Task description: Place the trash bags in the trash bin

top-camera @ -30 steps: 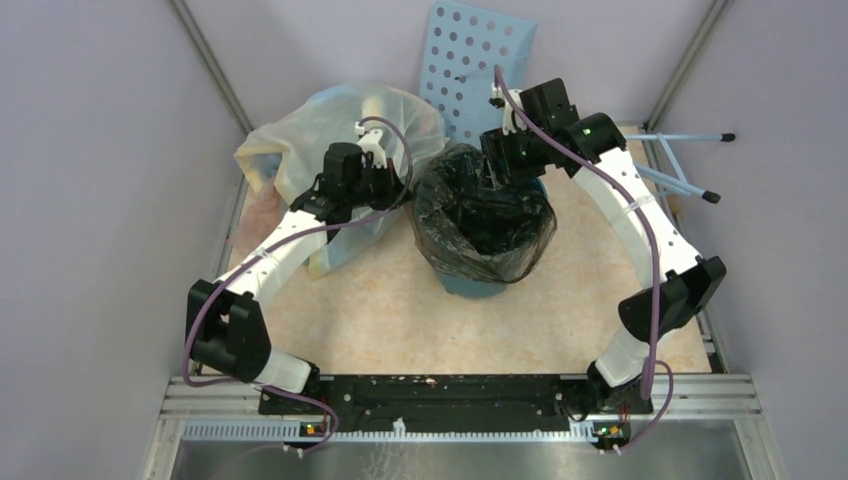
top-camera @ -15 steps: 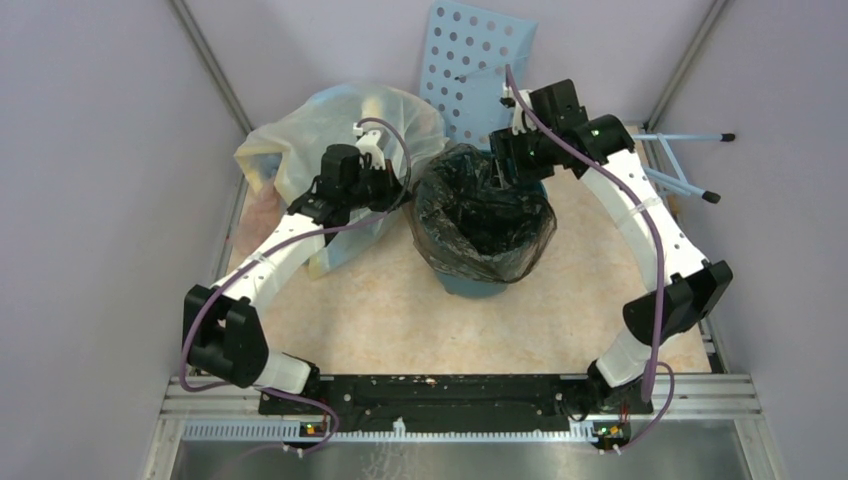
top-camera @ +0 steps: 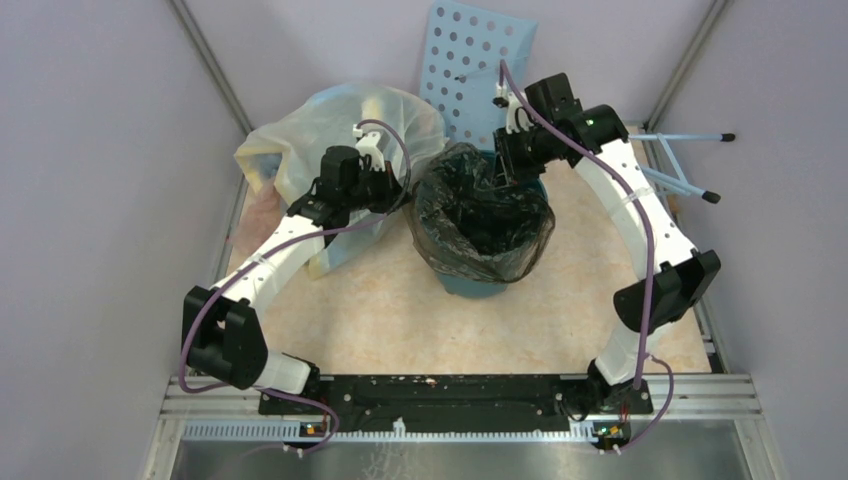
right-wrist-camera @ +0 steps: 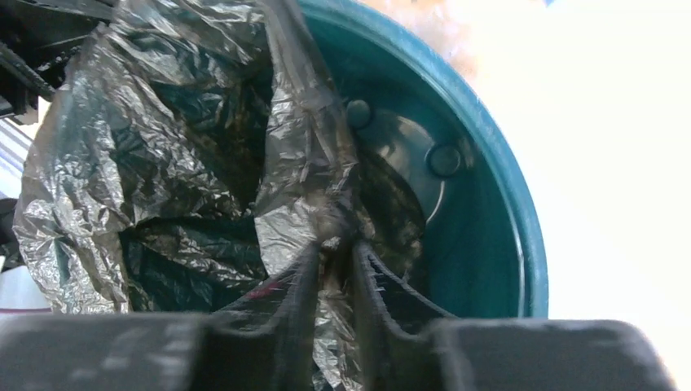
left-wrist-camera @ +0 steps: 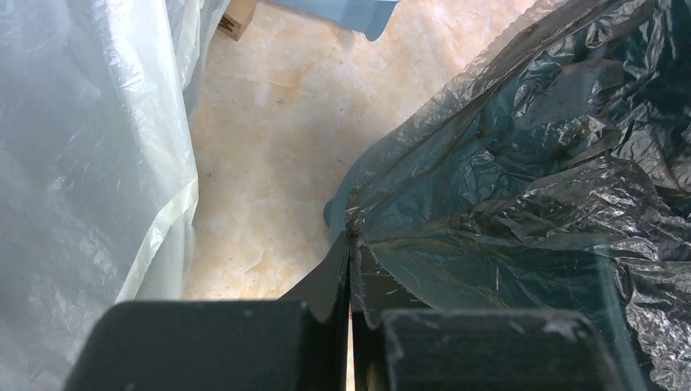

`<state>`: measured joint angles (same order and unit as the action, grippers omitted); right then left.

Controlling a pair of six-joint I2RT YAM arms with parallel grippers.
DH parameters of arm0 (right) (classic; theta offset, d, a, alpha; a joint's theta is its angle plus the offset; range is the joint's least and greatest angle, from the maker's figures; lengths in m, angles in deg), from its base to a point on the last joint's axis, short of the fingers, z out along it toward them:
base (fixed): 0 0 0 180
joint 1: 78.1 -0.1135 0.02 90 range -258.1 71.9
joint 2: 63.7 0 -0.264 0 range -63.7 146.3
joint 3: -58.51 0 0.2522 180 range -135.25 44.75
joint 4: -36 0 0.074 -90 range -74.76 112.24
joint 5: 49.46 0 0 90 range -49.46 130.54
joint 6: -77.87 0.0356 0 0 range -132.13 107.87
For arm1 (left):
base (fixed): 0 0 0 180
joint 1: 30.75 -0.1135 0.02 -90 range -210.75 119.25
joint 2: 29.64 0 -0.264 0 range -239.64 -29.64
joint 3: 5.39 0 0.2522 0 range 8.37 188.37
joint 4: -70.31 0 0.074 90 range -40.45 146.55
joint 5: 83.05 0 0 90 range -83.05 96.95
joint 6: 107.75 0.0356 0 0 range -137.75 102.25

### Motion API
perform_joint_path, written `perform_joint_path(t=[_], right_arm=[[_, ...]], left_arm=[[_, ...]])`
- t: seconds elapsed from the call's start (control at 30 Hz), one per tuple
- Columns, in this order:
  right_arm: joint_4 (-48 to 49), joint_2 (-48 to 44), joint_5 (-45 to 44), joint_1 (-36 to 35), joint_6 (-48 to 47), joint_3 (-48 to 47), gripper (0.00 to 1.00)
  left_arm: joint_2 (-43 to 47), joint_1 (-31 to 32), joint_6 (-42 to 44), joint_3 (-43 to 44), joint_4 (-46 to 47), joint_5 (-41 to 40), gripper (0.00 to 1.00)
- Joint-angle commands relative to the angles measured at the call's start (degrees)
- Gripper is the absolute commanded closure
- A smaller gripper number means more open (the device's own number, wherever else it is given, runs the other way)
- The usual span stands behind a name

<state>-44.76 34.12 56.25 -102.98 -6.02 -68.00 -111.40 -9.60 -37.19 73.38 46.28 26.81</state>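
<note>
The teal trash bin (top-camera: pixel 470 284) stands mid-table with the dark crinkly trash bag (top-camera: pixel 482 226) draped over its mouth and sagging inside. My left gripper (top-camera: pixel 404 190) is at the bin's left rim, shut on the bag's edge (left-wrist-camera: pixel 521 163), its tips (left-wrist-camera: pixel 350 238) pinching the film beside a sliver of teal bin (left-wrist-camera: pixel 336 213). My right gripper (top-camera: pixel 511 168) is over the far right rim. Its jaws (right-wrist-camera: pixel 336 248) are shut on a bunched fold of the bag (right-wrist-camera: pixel 301 171) inside the bin (right-wrist-camera: pixel 489 212). The bin's bare teal inner wall and floor show to the right of that fold.
A large pale yellowish stuffed bag (top-camera: pixel 300 140) sits right behind my left arm and fills the left of the left wrist view (left-wrist-camera: pixel 81 147). A light blue perforated panel (top-camera: pixel 475 60) leans at the back. Thin blue rods (top-camera: pixel 680 160) stick out at the right wall.
My right gripper's jaws have narrowed onto a fold of the trash bag at the bin's far rim, and its wrist has shifted slightly. The left arm has barely moved.
</note>
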Motion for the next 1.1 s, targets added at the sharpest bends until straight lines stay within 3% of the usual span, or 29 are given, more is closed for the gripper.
perform_joint_path(t=[0.0, 0.23, 0.57, 0.87, 1.07], right_arm=[[-2.37, 1.50, 2.01, 0.70, 0.49, -8.38, 0.85], [-2.00, 1.19, -5.25, 3.82, 3.43, -14.04, 1.00], [1.85, 1.04, -8.18, 9.31, 6.58, -11.20, 1.00], [3.83, 5.14, -5.68, 10.99, 7.49, -10.82, 0.99], [3.83, 7.99, -4.63, 11.08, 8.04, -6.88, 0.99]], left_arm=[[2.01, -0.17, 1.10, 0.36, 2.67, -0.09, 1.00], [1.67, -0.12, 2.01, 1.71, 3.29, 0.50, 1.00], [-1.55, -0.14, 2.13, 3.93, 5.26, 1.48, 1.00], [-5.36, -0.16, 1.81, 6.21, 6.66, 2.88, 1.00], [-9.37, -0.15, 1.87, 10.09, 0.83, 3.53, 1.00]])
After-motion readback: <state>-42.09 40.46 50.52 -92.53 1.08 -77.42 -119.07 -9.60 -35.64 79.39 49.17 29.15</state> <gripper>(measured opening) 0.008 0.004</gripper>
